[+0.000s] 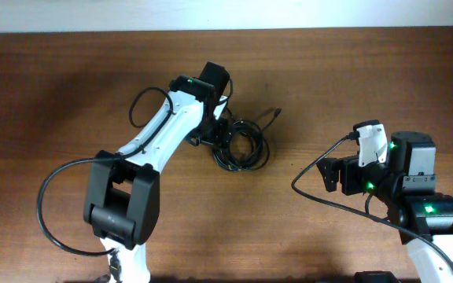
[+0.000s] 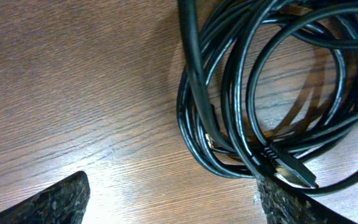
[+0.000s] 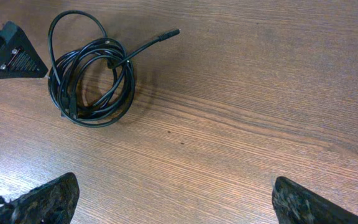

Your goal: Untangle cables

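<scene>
Left claw [image 2: 173, 200] apart beside coiled cables [image 2: 190, 56], right claw [image 3: 176, 200] apart, loose plug end [image 3: 166, 33] toward far right.

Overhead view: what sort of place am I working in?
Probably a robotics lab bench: a wood-grain table, the left arm and right arm over it, and one coil of black cables.

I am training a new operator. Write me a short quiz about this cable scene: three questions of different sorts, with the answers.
1. True or false: the cables lie as one coiled bundle on the table.
2. Fill in: the right gripper is ____ and holds nothing.
3. Which gripper is close beside the bundle? A. left gripper B. right gripper C. neither
Key: 1 true; 2 open; 3 A.
</scene>
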